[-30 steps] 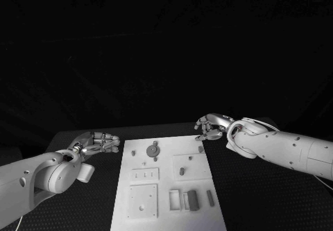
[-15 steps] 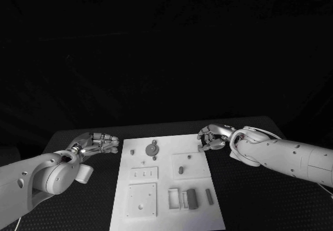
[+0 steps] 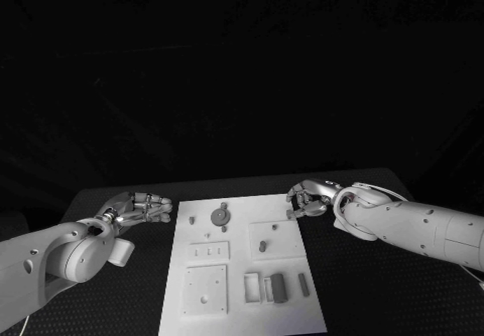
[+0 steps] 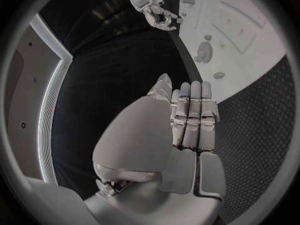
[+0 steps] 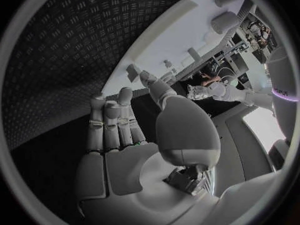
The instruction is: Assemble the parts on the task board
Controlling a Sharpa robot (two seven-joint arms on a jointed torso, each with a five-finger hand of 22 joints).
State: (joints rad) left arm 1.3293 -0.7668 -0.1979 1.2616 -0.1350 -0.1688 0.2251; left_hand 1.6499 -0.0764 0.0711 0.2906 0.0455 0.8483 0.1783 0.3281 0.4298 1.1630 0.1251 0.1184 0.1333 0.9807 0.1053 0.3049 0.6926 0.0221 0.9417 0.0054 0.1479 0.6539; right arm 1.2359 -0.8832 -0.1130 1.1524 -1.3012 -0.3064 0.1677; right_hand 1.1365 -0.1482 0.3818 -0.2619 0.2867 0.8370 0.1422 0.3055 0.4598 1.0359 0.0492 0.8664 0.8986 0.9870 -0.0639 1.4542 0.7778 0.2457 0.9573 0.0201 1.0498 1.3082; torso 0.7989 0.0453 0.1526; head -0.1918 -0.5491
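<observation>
The white task board (image 3: 237,276) lies lengthwise in the middle of the table, also seen in the left wrist view (image 4: 262,50). On it are a round grey disc (image 3: 220,218) (image 4: 203,50), a small peg (image 3: 263,246) and a dark block (image 3: 278,288) in a slot. My right hand (image 3: 308,197) (image 5: 125,135) hovers at the board's far right corner, fingers apart, holding nothing. A small grey part (image 3: 292,213) (image 5: 132,72) lies just beyond its fingertips. Left of the board, my left hand (image 3: 141,208) (image 4: 187,120) is held over the table, fingers straight and empty.
The black textured table (image 3: 383,294) surrounds the board on all sides. A square plate (image 3: 205,290) and a strip with three slots (image 3: 210,252) sit on the board's near left. A thin grey bar (image 3: 303,283) lies at its near right.
My right hand has come down and nearer to the board's far right corner, beside the small grey part. The left hand has barely moved.
</observation>
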